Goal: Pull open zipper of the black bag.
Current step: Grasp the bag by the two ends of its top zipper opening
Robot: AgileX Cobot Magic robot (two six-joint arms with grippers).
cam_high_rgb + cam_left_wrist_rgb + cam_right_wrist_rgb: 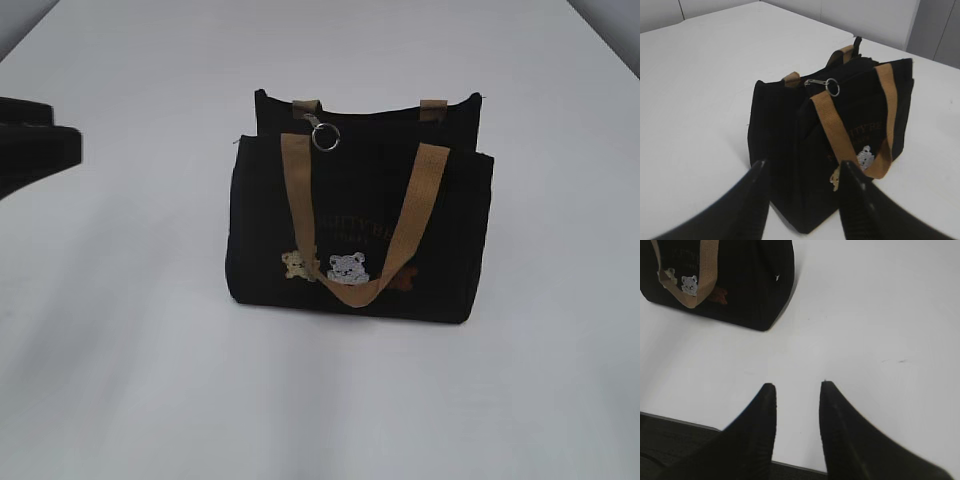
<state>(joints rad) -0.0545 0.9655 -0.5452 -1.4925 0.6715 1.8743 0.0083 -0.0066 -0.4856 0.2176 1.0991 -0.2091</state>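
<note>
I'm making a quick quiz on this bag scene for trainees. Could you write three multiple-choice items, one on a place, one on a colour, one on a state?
1. Where does the key ring hang?
A. at the bag's top edge
B. flat on the table
C. inside a hand

2. What colour are the handles of the bag?
A. red
B. tan
C. white

3. What is the left hand doing?
A. gripping the ring
B. gripping a handle
C. open, holding nothing

Answers:
1 A, the ring dangles by the zipper at the top.
2 B, both straps are tan webbing.
3 C, its fingers stand apart short of the bag.
</note>
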